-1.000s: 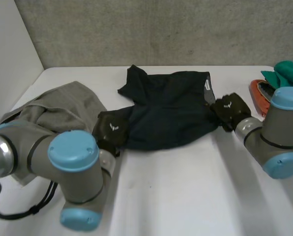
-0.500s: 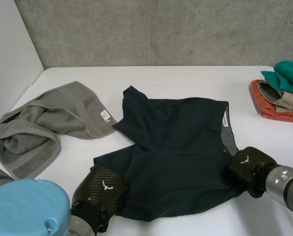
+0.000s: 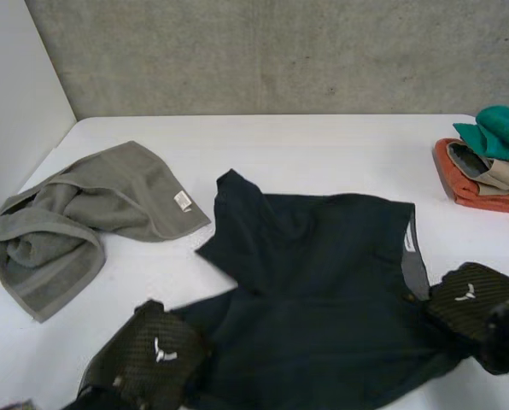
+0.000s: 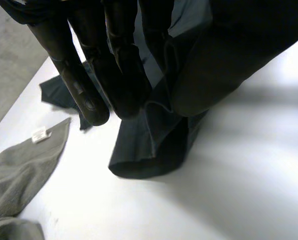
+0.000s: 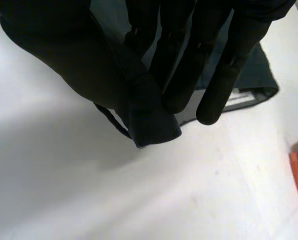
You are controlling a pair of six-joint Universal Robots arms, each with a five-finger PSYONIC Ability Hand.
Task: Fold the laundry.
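A dark navy pair of shorts (image 3: 314,282) lies spread on the white table (image 3: 306,154), its waistband with a white label toward my right hand. My left hand (image 3: 148,359) pinches the near left leg hem of the shorts (image 4: 154,145) between thumb and fingers (image 4: 89,95). At the waistband's near corner, my right hand (image 3: 472,307) pinches a fold of the shorts (image 5: 151,120) against its thumb. Both hands hold the cloth close to the table's near edge.
A crumpled grey towel (image 3: 75,218) with a small white tag lies at the left, also seen beside my left hand (image 4: 14,175). At the far right stands a stack of folded cloths (image 3: 485,166), teal on top of tan and orange.
Both hands have dragged the shorts from the far middle of the table toward the near edge. The shorts have spread out flatter. The towel and the stack have not moved.
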